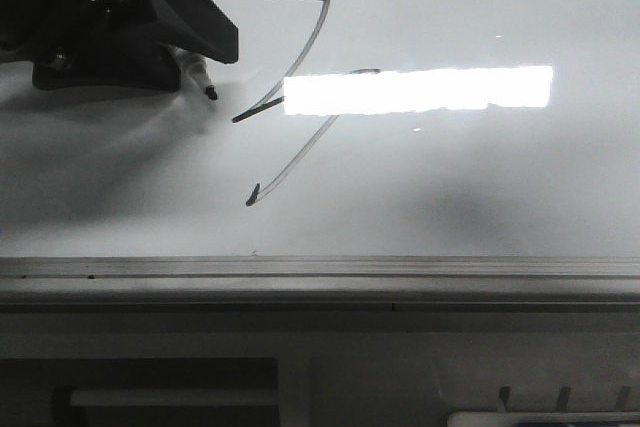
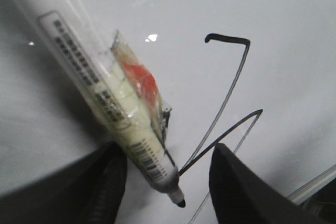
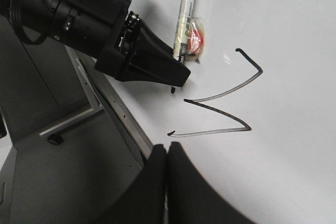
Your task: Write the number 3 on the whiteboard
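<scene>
The number 3 [image 1: 295, 97] sits drawn on the whiteboard [image 1: 480, 187]. Just beside it the marker [image 2: 105, 103] lies flat between the left gripper's [image 2: 173, 182] spread fingers. Right gripper [image 3: 167, 182] is pinched closed, empty.

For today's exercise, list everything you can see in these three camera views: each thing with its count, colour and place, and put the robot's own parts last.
whiteboard: one, glossy pale grey-white, fills most of each view.
rail: one, grey metal, along the board's near edge.
number 3: one, thin black angular line, drawn on the board, right of the marker tip.
marker: one, white barrel with black tip, wrapper with red patch, lying on the board.
glare: one, bright white bar, across the figure's middle.
left gripper: one, black, open, fingers on either side of the marker tip.
right gripper: one, black, shut, above the board's edge.
</scene>
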